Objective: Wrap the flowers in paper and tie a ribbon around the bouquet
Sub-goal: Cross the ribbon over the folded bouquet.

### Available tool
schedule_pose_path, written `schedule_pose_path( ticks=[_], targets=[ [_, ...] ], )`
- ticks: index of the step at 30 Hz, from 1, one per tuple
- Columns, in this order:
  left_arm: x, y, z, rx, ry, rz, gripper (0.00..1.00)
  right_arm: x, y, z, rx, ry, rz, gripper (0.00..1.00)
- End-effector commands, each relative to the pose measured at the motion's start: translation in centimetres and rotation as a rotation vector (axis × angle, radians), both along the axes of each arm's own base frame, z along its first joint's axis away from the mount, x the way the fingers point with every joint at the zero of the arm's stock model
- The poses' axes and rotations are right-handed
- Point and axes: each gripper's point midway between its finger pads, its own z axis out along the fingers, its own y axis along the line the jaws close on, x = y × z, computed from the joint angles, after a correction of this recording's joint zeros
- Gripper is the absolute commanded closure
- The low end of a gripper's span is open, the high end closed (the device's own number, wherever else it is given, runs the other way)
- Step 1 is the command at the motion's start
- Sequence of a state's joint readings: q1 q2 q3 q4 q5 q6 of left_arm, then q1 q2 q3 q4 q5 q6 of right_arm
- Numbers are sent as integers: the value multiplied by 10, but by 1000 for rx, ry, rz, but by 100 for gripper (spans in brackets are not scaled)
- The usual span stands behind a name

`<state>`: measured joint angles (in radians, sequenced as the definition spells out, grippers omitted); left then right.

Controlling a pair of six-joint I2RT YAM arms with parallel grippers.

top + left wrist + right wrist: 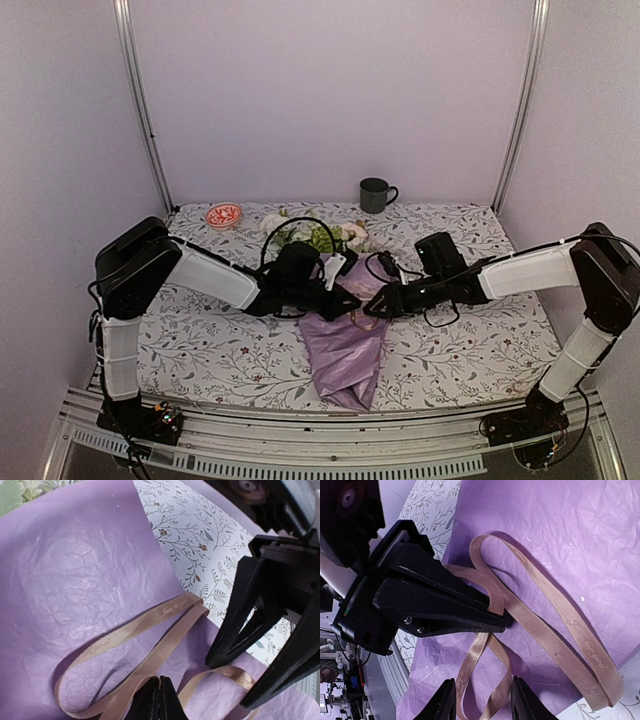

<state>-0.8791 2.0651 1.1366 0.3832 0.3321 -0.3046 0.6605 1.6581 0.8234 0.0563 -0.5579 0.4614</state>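
The lilac paper (345, 350) lies as a cone on the table, with the flowers (315, 238) at its far end. The beige ribbon (135, 625) curls in loops on top of the paper (75, 580). My left gripper (160, 680) is shut on a fold of the ribbon. From the right wrist it shows as a black wedge (502, 620) pinching the ribbon (560, 635). My right gripper (483, 681) faces it a short way off, open, with two ribbon strands running loose between its fingers. Both grippers meet over the cone's middle (350, 298).
A dark green mug (375, 195) stands at the back of the floral table cloth (200, 340). A small red-and-white dish (224, 215) sits at the back left. Black cables hang around both wrists near the flowers.
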Motion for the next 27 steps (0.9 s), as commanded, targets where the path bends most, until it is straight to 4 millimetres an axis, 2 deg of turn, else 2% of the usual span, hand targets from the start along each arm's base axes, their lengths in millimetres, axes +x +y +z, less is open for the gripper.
schedule_pose_path(
  ticks=[1, 5, 7, 8, 9, 10, 12, 14, 16, 18, 20, 22, 24, 25, 27],
  targets=[
    [6, 1, 4, -23, -10, 8, 100, -3, -2, -16, -51, 26, 13, 64],
    [6, 1, 5, -23, -9, 8, 100, -1, -2, -25, -84, 46, 13, 68],
    [6, 1, 5, -25, -10, 8, 100, 0, -2, -26, -92, 48, 16, 78],
    [6, 1, 5, -25, -9, 7, 100, 0, -1, -24, -86, 46, 24, 89],
    [5, 2, 5, -24, -9, 7, 100, 0, 1, -21, -75, 41, 31, 97],
    [5, 1, 6, -27, -8, 4, 100, 1, 4, -17, -61, 36, 39, 99],
    [3, 2, 6, -32, -10, -3, 100, 6, 7, -6, -20, 14, 43, 100],
    [1, 2, 10, -41, -19, -13, 100, 19, 4, 1, 14, 5, -6, 100],
    [0, 1, 12, -44, -26, -22, 97, 36, -6, -6, -15, -1, -81, 100],
    [-1, 0, 16, -46, -31, -32, 93, 40, -12, -25, -49, 33, -104, 100],
    [-2, -1, 22, -50, -43, -52, 87, 39, -15, -41, -72, 69, -106, 100],
    [-6, -3, 32, -51, -61, -90, 77, 38, -19, -50, -92, 85, -113, 100],
    [-11, -4, 45, -46, -87, -132, 65, 37, -20, -52, -102, 84, -118, 100],
    [-14, -4, 60, -54, -115, -156, 61, 37, -21, -53, -104, 84, -119, 100],
    [-21, 0, 71, -35, -153, -201, 55, 37, -21, -52, -105, 81, -119, 100]
  ],
)
